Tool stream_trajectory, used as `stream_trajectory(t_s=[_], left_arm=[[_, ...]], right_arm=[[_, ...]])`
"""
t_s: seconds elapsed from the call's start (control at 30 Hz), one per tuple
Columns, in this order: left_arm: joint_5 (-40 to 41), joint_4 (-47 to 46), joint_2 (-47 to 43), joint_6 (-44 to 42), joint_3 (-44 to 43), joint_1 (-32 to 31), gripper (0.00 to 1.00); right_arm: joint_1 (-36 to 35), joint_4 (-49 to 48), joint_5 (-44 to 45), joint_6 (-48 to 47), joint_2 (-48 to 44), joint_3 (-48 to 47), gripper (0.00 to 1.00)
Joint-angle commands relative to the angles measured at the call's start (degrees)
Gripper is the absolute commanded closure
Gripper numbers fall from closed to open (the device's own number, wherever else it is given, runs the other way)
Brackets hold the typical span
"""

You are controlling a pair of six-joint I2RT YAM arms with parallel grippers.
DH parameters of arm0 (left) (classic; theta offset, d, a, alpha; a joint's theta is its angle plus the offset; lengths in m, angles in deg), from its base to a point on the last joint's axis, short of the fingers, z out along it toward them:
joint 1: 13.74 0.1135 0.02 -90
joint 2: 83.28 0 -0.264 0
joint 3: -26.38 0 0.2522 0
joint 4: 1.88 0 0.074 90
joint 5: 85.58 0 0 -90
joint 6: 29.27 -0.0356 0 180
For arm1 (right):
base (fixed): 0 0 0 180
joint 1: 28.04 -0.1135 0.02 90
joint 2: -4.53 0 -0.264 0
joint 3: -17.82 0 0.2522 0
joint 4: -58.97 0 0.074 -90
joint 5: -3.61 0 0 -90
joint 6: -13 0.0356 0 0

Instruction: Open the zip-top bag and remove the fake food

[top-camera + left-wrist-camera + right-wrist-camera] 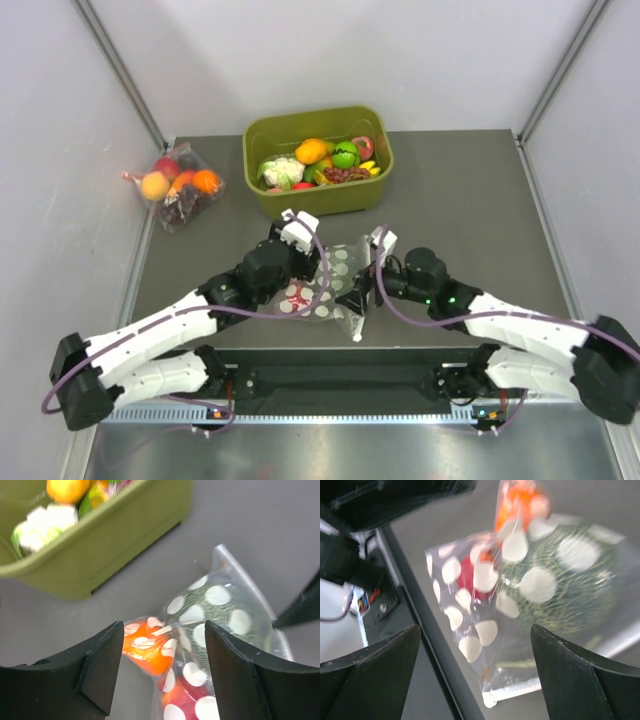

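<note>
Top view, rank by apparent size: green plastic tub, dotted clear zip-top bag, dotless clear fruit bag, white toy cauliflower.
Green plastic tub
then dotted clear zip-top bag and dotless clear fruit bag, too alike to rank, the dotted one partly hidden under the arms
white toy cauliflower smallest

Clear, dotted, square plastic zip-top bag (338, 280) lay on the dark grey worktop (470, 200), centre, near the front edge. Inside it: dark green round toy pumpkin (555, 580), red round toy fruit (465, 576), orange round toy fruit (150, 652). Olive-green rectangular plastic tub (320, 202) stood just behind the bag. Small dotless clear plastic bag (180, 190) lay left of the tub, apart. Left arm's fingers (100, 675) stood over the dotted bag's left side, right arm's fingers (375, 675) at its right.
</note>
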Motion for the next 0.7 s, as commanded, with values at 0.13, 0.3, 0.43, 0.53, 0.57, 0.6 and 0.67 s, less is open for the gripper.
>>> stream_trajectory(t_s=[0.13, 0.3, 0.43, 0.53, 0.57, 0.6, 0.67], left_arm=[[2.4, 6.1, 0.1, 3.6, -1.5, -9.7, 0.29], [4.6, 6.6, 3.8, 10.9, 0.0, -17.4, 0.28], [7.3, 11.4, 10.3, 20.8, -2.4, -20.9, 0.28], [9.0, 14.5, 13.0, 27.8, -4.0, -21.8, 0.28], [9.4, 14.3, 13.5, 29.3, -3.6, -21.8, 0.28], [9.9, 13.6, 14.1, 30.3, -3.0, -21.8, 0.28], [11.9, 13.0, 16.4, 32.4, -2.3, -21.8, 0.24]], right_arm=[[4.6, 16.5, 11.6, -3.0, -13.5, -3.1, 0.08], [12.0, 20.0, 10.9, -1.7, -19.4, -0.9, 0.07], [15.1, 21.6, 9.6, -1.5, -21.2, -0.4, 0.05], [15.6, 22.0, 9.1, -1.6, -21.8, -0.3, 0.04], [15.7, 21.9, 8.9, -1.5, -22.0, -0.2, 0.04], [15.6, 21.7, 8.7, -1.4, -22.2, 0.0, 0.04], [15.7, 20.8, 8.0, -0.9, -22.8, 0.7, 0.04]])
